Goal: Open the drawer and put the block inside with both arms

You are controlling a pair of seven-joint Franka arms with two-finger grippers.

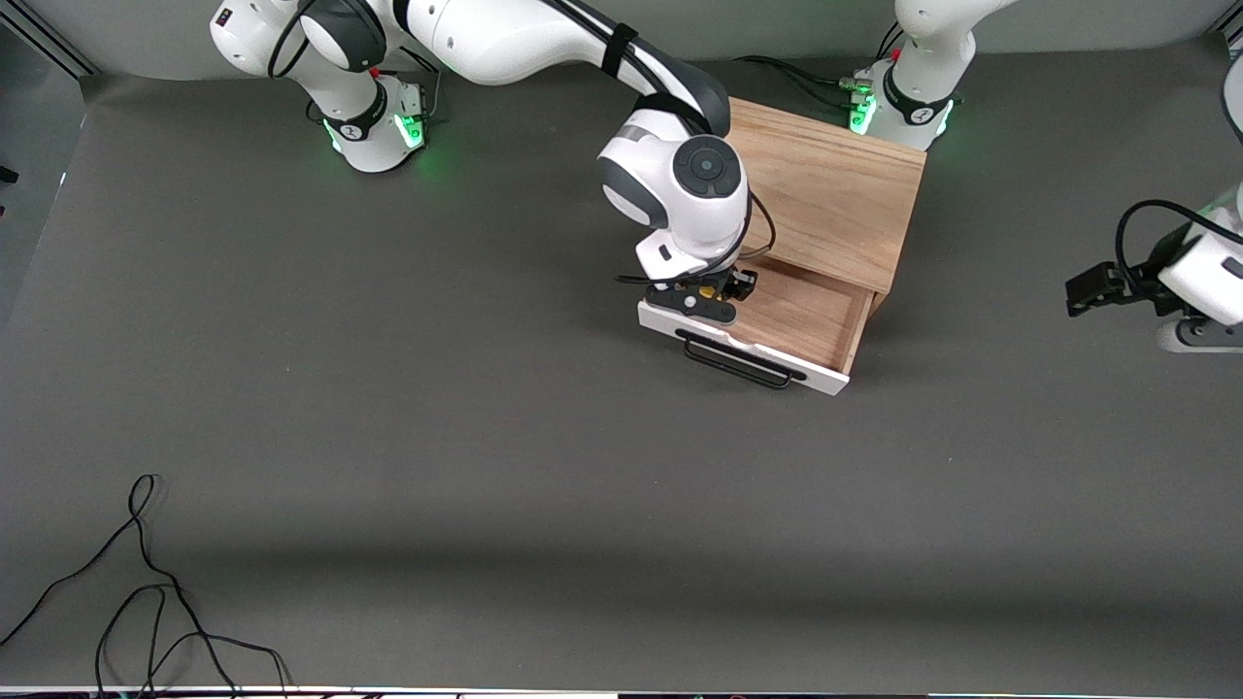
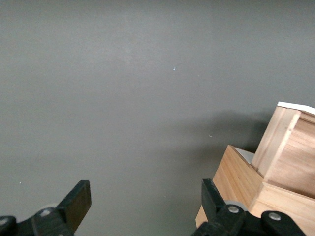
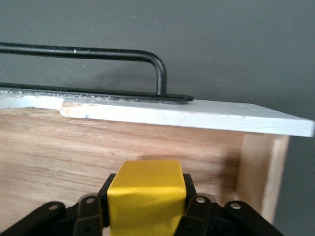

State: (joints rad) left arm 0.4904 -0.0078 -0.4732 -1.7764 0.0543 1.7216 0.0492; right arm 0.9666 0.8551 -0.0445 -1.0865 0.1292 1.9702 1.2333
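Altogether we counted two white jointed arms, one light-wood box [image 1: 825,189], one wide shallow drawer [image 1: 796,316] with a white front panel and black bar handle [image 1: 733,362], and one small yellow cube [image 3: 146,196].

The box stood near the top edge of the worktop, close to the left arm's green-lit base [image 1: 898,112]. Its drawer was pulled open toward the front camera, the light wood interior showing. The right gripper [image 1: 719,287] hung over the open drawer at its end toward the right arm, fingers clamped on the yellow cube; in the right wrist view we saw the cube above the wooden floor, just inside the white panel, whose paint was chipped along the top edge.

The left gripper [image 2: 142,206] waited at the left arm's edge of the worktop, its fingers [image 2: 76,201] spread apart over bare surface beside the box.

The worktop [image 1: 437,437] was a plain dark grey mat. One loose black cable [image 1: 146,582] lay looped near the bottom corner at the right arm's end.
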